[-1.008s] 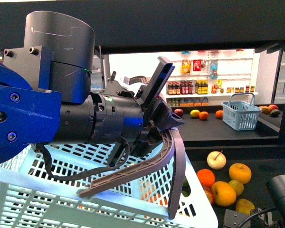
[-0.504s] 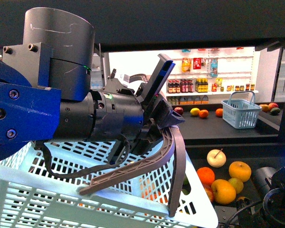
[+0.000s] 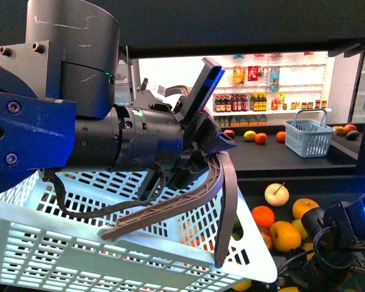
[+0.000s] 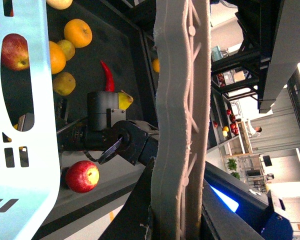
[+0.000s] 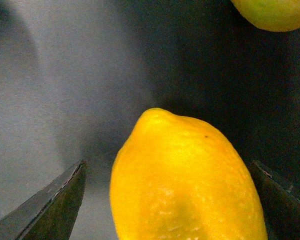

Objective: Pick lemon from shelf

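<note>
A yellow lemon [image 5: 185,180] lies on the black shelf tier [image 5: 65,75], between the two spread fingers of my right gripper [image 5: 167,200], which is open. In the left wrist view its tip [image 4: 125,100] pokes out past the right gripper [image 4: 110,107]. In the front view the right gripper [image 3: 319,261] is low over the lower shelf tier [image 3: 340,194], beside the fruit pile. My left gripper [image 3: 210,159] is shut on the grey-brown handle [image 3: 222,201] of the white basket [image 3: 109,243] and holds it up. The handle runs down the middle of the left wrist view [image 4: 180,125].
Oranges [image 3: 263,216], apples [image 3: 277,194] and other yellow fruit [image 3: 305,208] lie on the lower tier. A red chili [image 4: 108,77] and a red apple [image 4: 82,176] lie near the right gripper. A blue basket [image 3: 308,139] stands on the upper tier. White bottle shelves [image 3: 243,103] stand behind.
The right arm has come further into view at the bottom right and moved left among the fruit. The left arm and basket have shifted slightly up.
</note>
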Available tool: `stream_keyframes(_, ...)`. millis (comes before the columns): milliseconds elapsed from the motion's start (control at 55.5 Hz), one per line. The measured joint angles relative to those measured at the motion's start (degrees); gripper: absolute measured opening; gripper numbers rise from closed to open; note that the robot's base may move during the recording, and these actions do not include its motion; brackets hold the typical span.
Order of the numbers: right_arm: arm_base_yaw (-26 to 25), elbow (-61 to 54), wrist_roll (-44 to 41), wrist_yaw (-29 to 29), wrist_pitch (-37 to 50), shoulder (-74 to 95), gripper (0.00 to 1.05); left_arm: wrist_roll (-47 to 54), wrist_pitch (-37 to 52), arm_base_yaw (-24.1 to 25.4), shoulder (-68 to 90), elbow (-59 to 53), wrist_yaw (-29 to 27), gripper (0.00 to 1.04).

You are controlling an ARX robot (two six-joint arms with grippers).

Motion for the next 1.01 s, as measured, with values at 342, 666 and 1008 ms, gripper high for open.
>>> stream_keyframes(342,0.0,4.6,1.8,-1.5,0.9,2.8,0.73,0.0,0.0,0.0,0.0,0.0,0.0,0.12)
stream_keyframes(666,-0.6,-6.5,4.1,-2.1,10.1,-3.6,0.63,0.0,0.0,0.0,0.0,0.0,0.0,0.12)
stream_keyframes(1008,-2.8,-32.5,14.9,-4.5,36.2,-29.5,0.63,0.0,0.0,0.0,0.0,0.0,0.0,0.12)
